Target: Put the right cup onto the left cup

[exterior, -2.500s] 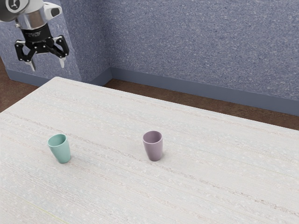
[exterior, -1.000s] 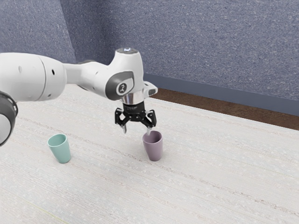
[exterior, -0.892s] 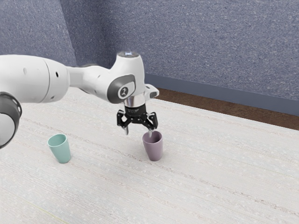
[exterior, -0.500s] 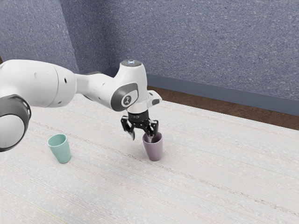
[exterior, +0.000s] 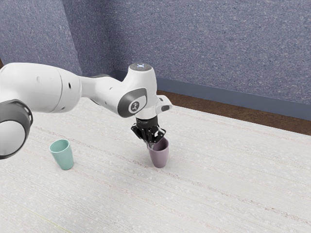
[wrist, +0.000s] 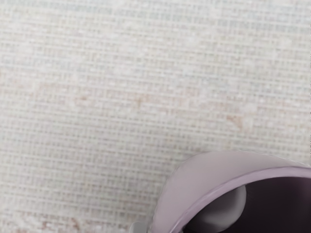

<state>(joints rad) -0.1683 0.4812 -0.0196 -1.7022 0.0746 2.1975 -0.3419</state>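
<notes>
Table [exterior: 228,170] is carrying both cups. Gripper [exterior: 151,145] is pinching purple cup [exterior: 159,157] by its wall, inward of table's far edge, probably keeping base free for nesting. Teal cup [exterior: 63,156] is standing farther from that edge.

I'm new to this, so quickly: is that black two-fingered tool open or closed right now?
The tool is closed, pinching the smooth, tapered mauve cup at its rim, one finger inside.

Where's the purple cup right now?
In the exterior view, the purple cup stands on the table near the view's middle, to the exterior view's right of the teal cup, with the gripper shut on its rim.
</notes>
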